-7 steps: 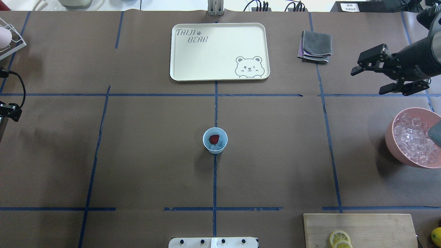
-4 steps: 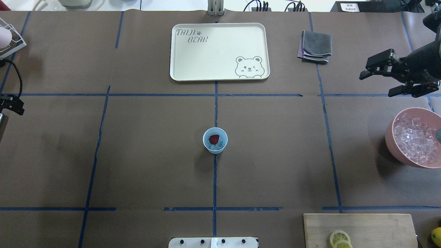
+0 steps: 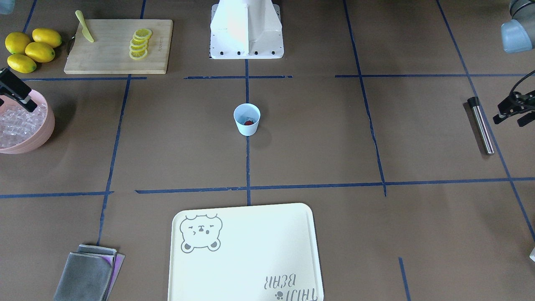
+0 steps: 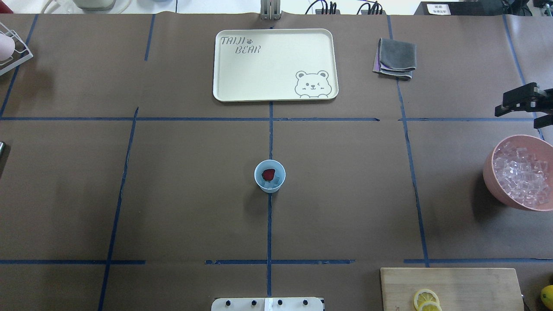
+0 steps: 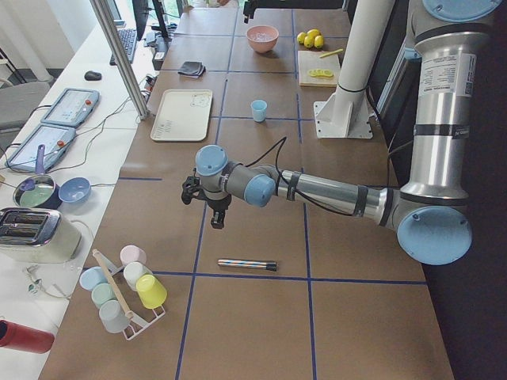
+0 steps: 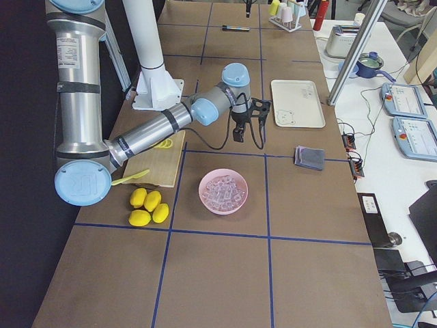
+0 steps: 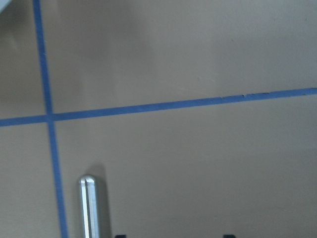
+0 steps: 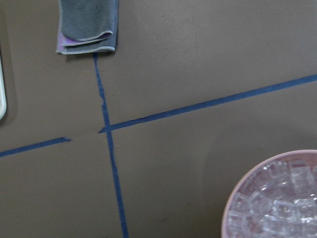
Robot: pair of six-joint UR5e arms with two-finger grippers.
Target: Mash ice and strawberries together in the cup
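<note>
The pale blue cup (image 4: 269, 176) stands at the table's middle, also in the front-facing view (image 3: 247, 119). In it lie the dark-red strawberry (image 4: 268, 174) and a few ice cubes (image 4: 273, 183). More ice (image 4: 520, 175) fills the pink bowl (image 4: 490, 181) at the right edge. My right gripper (image 4: 515, 119) is open and empty, beyond the bowl. My left gripper (image 3: 509, 121) is open and empty, beside a metal rod (image 3: 480, 125) that lies on the table. The left wrist view shows the rod's end (image 7: 89, 206). The left gripper is out of the overhead view.
A cream bear tray (image 4: 274, 65) and a folded grey cloth (image 4: 395, 59) lie at the far side. A cutting board (image 3: 119, 46) holds lemon slices (image 3: 139, 44) and a yellow knife (image 3: 84, 26); whole lemons (image 3: 29, 49) lie beside it. A cup rack (image 5: 123, 289) stands at the left end.
My right gripper has drawn back toward the right edge, still open. My left gripper has risen out of the overhead view. The cup has not moved.
</note>
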